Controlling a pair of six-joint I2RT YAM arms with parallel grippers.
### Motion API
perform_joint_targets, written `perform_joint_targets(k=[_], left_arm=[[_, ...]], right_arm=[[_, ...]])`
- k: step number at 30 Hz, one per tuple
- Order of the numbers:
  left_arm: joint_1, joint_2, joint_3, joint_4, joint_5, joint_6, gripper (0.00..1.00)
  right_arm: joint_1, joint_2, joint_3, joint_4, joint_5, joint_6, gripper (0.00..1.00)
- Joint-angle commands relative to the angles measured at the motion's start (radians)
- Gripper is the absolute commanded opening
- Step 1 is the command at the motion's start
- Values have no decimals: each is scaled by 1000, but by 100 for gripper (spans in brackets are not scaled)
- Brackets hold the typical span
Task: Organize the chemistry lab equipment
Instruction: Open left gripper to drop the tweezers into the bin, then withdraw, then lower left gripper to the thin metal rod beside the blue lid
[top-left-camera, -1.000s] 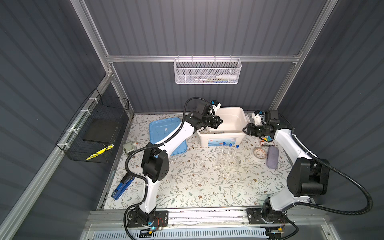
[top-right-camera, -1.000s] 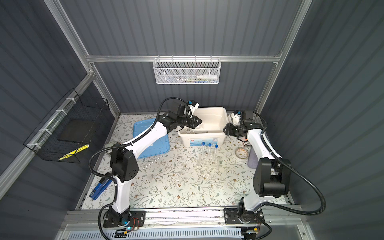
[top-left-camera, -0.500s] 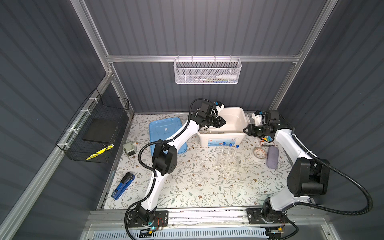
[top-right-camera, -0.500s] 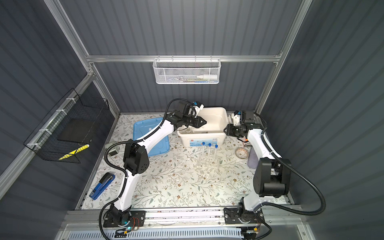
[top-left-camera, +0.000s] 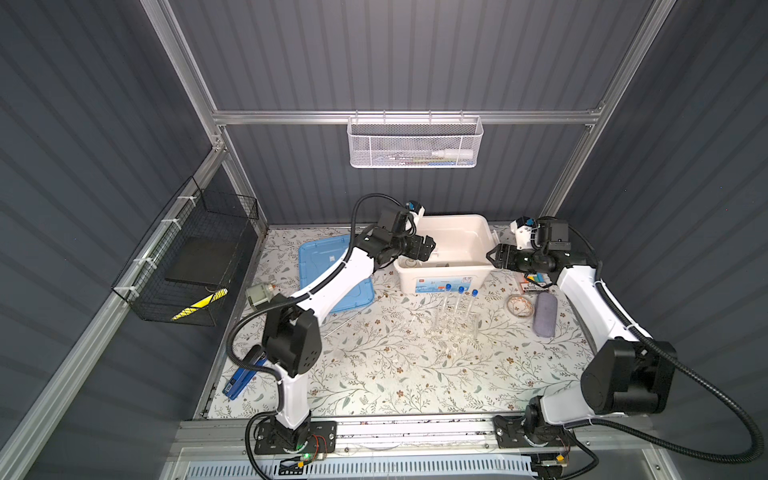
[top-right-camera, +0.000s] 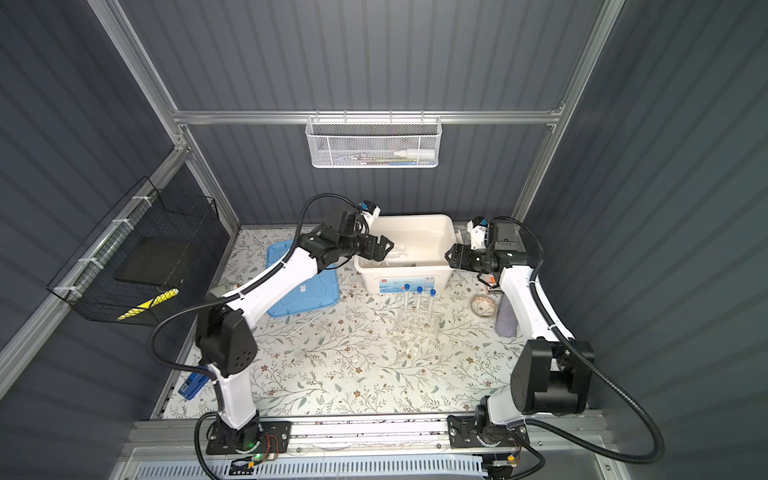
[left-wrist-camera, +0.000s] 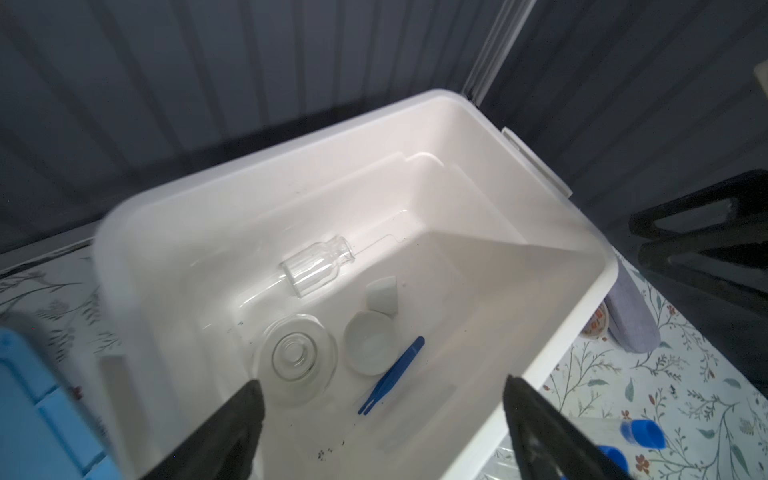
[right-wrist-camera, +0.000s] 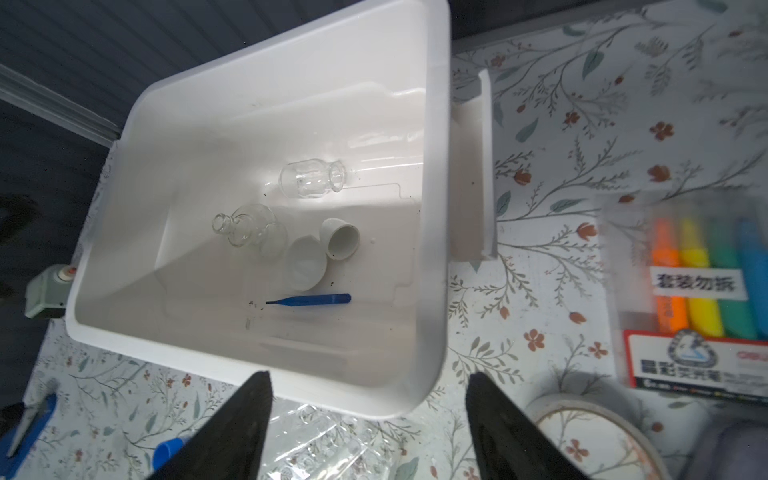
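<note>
Left gripper (top-left-camera: 428, 249) and right gripper (top-left-camera: 496, 257), both empty with jaws apart, flank a white bin (top-left-camera: 440, 278).
A thin rod (top-right-camera: 304, 325) lies left on the table (top-left-camera: 374, 374); flasks (left-wrist-camera: 318, 270), dishes (left-wrist-camera: 368, 343) and tweezers (left-wrist-camera: 392, 376) sit in the bin; tubes (top-left-camera: 457, 307) stand in a rack (top-left-camera: 455, 330) nearer. A low sweep could topple the tall tubes.

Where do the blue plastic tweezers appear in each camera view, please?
In a top view: not discernible inside the white plastic bin.
In a top view: same bin, not discernible.
Left wrist: blue plastic tweezers on bin floor.
Right wrist: tweezers on bin floor.
Shared landmark: the bin.
</note>
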Motion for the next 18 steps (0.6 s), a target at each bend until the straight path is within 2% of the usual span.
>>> perform_joint_targets(k=[1, 8, 12, 18], left_arm=[[10, -108, -136, 5, -164, -10, 99], [32, -361, -494, -64, -395, -128, 100], [51, -456, -644, -125, -473, -220, 100], [68, -493, -792, -116, -480, -310, 99]], right_arm=[[3, -27, -21, 25, 12, 3, 85], [3, -64, -42, 61, 18, -1, 95], [4, -79, -60, 84, 12, -1, 99], [3, -80, -63, 84, 10, -1, 99]])
